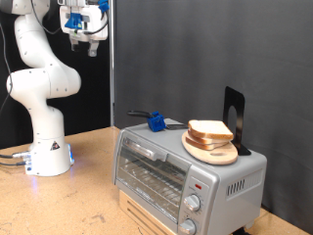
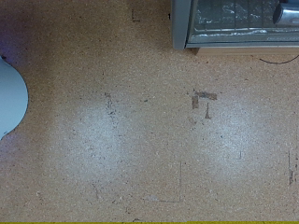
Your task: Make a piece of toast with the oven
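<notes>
The scene was viewed by the exterior camera from the side, near the oven point(image 1: 186, 171). The counter point(image 2: 140, 121) was looked down upon from high above by the wrist camera. The oven was shared by both views.

A tan, speckled worktop point(image 1: 93, 162) fills the wrist view, scuffed with dark marks. A round wooden board point(image 1: 209, 150) lies at the scene's 4 o'clock. A blue clip-like object point(image 1: 155, 121) sits at 9 o'clock from the board, and a black upright stand point(image 1: 234, 116) at its 2 o'clock.
</notes>
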